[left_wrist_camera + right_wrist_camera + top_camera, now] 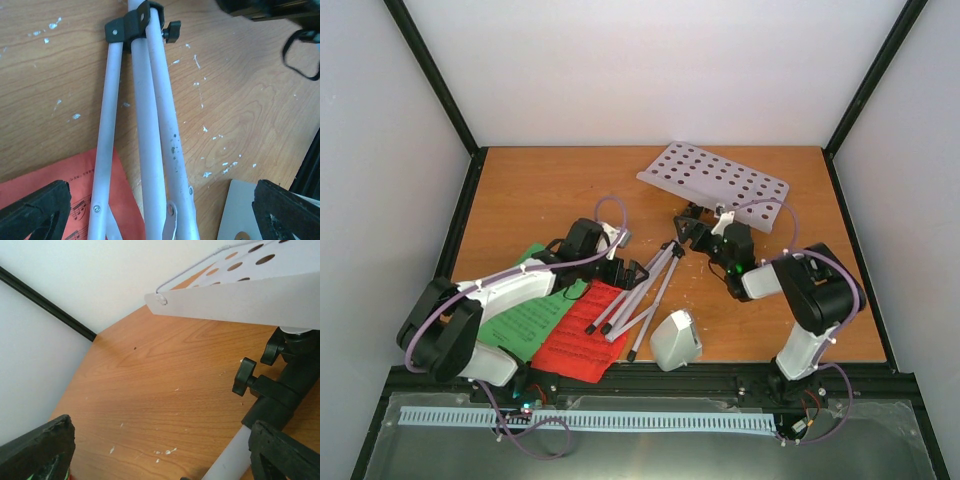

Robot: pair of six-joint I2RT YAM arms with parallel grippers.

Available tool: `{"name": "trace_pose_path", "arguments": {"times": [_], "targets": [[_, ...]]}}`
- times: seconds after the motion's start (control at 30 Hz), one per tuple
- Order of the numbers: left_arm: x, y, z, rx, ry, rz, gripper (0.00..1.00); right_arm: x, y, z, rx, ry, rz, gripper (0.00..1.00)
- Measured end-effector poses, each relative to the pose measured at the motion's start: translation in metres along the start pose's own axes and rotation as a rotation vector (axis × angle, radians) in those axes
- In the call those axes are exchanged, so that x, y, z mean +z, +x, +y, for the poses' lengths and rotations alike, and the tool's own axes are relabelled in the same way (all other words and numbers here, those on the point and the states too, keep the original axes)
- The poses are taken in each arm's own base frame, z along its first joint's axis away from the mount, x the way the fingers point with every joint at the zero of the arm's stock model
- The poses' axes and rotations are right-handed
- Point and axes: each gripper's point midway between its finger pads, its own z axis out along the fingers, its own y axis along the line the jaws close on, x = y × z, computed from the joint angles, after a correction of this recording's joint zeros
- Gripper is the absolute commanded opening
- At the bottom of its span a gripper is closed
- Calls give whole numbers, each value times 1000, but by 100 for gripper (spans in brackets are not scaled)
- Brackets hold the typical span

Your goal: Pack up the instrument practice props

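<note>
Tabletop (pixel 550 190): orange-brown wood, flecked white in both wrist views, with pale walls (pixel 380 120) around it.
Left gripper (pixel 160 197): jaws wide apart and gripping nothing. The silver tripod legs (pixel 150 150) lie flat between its fingers, and their black collar (pixel 132 22) is ahead.
Beneath one finger: the red sheet (pixel 55 175). Its printed notes are legible only in this wrist view.
Right gripper (pixel 160 440): jaws wide apart and empty. The black clamp knobs (pixel 247 377) are beside one finger, and the white perforated desk (pixel 240 290) is tilted overhead.
Overhead view only: the two grippers sit on either side of the collar.
Under the left arm: the green sheet (pixel 525 322), touching the red one.
Outside the left gripper: the metronome (pixel 675 340), just beside the leg tips.
</note>
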Motion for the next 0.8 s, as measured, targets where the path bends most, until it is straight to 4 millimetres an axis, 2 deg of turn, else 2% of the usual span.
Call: {"name": "trace_pose_path", "arguments": {"times": [0.13, 0.27, 0.4, 0.5, 0.6, 0.7, 0.8], "targets": [[2, 5, 3, -10, -9, 20, 99, -20, -10, 10, -16, -11, -23, 100], [5, 12, 2, -2, -29, 41, 99, -42, -32, 18, -55, 4, -57, 100], [17, 37, -2, 19, -75, 120, 99, -66, -55, 29, -130, 46, -95, 100], [23, 56, 3, 29, -141, 177, 100, -88, -72, 40, -194, 74, -134, 100], [26, 66, 7, 33, -189, 207, 100, -108, -86, 49, -244, 101, -181, 100], [28, 71, 6, 40, -215, 216, 99, -125, -95, 52, -271, 135, -216, 100], [33, 72, 0, 56, -233, 226, 100, -136, -95, 50, -282, 164, -231, 100]]}}
